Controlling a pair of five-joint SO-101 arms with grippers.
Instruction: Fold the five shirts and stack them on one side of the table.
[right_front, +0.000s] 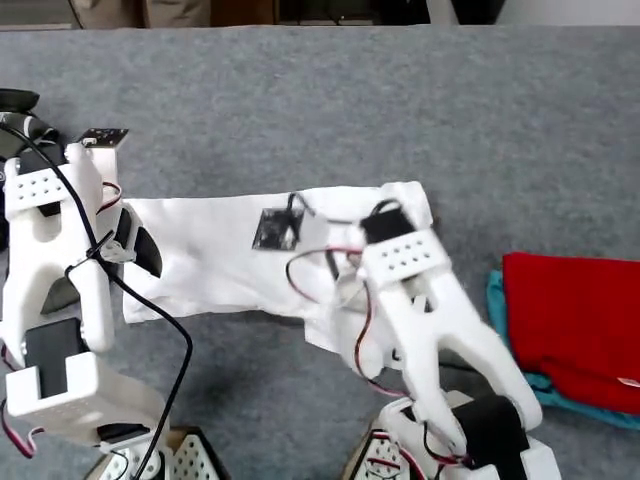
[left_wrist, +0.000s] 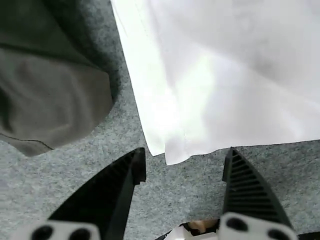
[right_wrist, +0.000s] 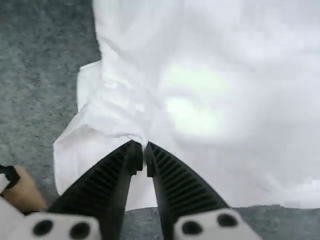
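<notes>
White plastic shells, smooth and angular, form the two arms that stand at the near edge of the counter (right_front: 400, 100), whose top is a grey, nubby felt-like cloth. The left gripper (left_wrist: 185, 152) hangs with its two ribbed black jaws wide apart, just above the near left corner of the white shirt (right_front: 210, 250), touching nothing. Beside that corner, in the left wrist view, lies one dark olive-grey cloth (left_wrist: 45, 90), soft and rumpled, with a rounded edge close to the shirt's hem but apart from it. The right gripper (right_wrist: 144, 147) has its jaws pressed together on a raised pleat of the white shirt, with wrinkles gathering at the tips. The white shirt is a thin, smooth weave spread as a long flat band across the middle of the counter, its near edge uneven and its layers doubled at the hem. Above it is the dark square circuit board of the right arm's wrist camera. At the right side of the counter is one red shirt (right_front: 575, 320), folded into a neat rectangle of thicker knit, lying on top of one teal shirt (right_front: 496, 300) whose edge peeks out beneath it. Both are well apart from the white shirt. Beyond them the grey felt runs to the far edge.
</notes>
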